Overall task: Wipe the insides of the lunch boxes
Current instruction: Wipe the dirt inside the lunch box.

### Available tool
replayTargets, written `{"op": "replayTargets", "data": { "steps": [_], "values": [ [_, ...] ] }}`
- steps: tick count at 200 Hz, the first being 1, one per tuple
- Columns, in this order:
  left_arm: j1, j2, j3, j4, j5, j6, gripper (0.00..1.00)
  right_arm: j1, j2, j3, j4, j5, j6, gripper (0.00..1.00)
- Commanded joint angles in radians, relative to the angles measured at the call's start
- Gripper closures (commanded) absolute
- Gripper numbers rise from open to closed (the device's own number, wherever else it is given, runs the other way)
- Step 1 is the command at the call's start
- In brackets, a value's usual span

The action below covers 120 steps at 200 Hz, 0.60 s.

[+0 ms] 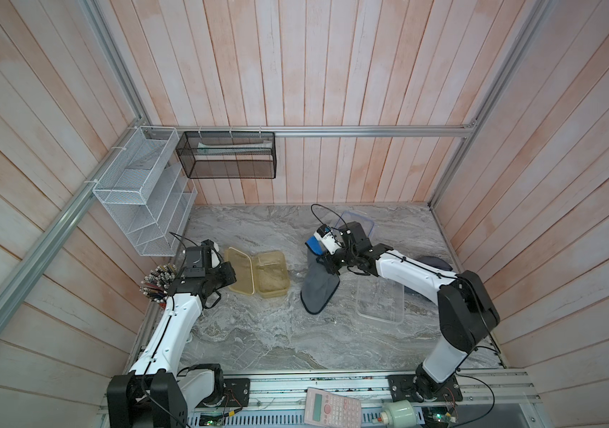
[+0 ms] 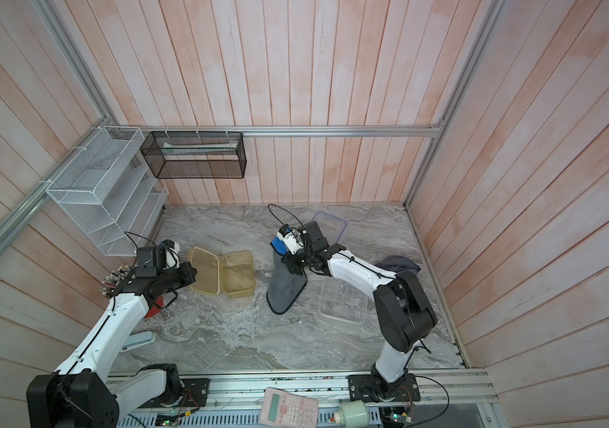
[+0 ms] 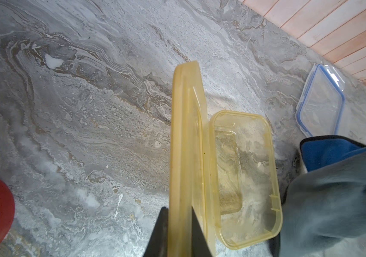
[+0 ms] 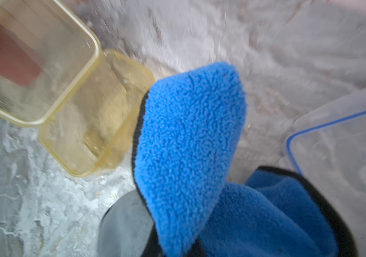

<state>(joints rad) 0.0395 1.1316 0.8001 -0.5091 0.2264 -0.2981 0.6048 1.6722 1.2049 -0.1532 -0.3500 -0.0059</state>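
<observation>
On the near right of the counter (image 1: 258, 344) the clear box (image 1: 380, 302) lies open. Midway, the lid (image 3: 186, 133) of the yellow box (image 3: 244, 178) is nipped in the closed left pincer (image 3: 178, 231). The cloth (image 4: 188, 133), clamped in the closed right pincer (image 4: 175, 249), should be lowered flat and pressed into the corners.

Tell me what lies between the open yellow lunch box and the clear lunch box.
The grey-and-blue cloth, gripped by the right gripper, hangs there with its lower end down at the table. Both top views show it.
</observation>
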Motion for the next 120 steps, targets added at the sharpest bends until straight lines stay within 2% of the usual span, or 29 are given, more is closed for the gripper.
{"op": "replayTargets", "data": {
  "steps": [1, 34, 53, 92, 120],
  "values": [
    [0.005, 0.003, -0.006, 0.032, 0.041, 0.036, 0.96, 0.013, -0.066, 0.015, 0.084, -0.087, 0.062, 1.00],
    [0.004, 0.027, -0.009, 0.034, 0.069, 0.046, 0.95, 0.039, -0.108, 0.034, 0.206, -0.107, 0.160, 1.00],
    [0.006, 0.035, -0.009, 0.028, 0.073, 0.052, 0.95, 0.084, -0.085, 0.083, 0.208, -0.086, 0.165, 1.00],
    [0.005, 0.036, -0.011, 0.037, 0.084, 0.049, 0.96, 0.196, 0.029, 0.208, 0.115, 0.075, 0.099, 1.00],
    [0.004, 0.030, -0.007, 0.039, 0.097, 0.041, 0.96, 0.255, 0.137, 0.255, 0.106, 0.304, 0.053, 1.00]
  ]
}}
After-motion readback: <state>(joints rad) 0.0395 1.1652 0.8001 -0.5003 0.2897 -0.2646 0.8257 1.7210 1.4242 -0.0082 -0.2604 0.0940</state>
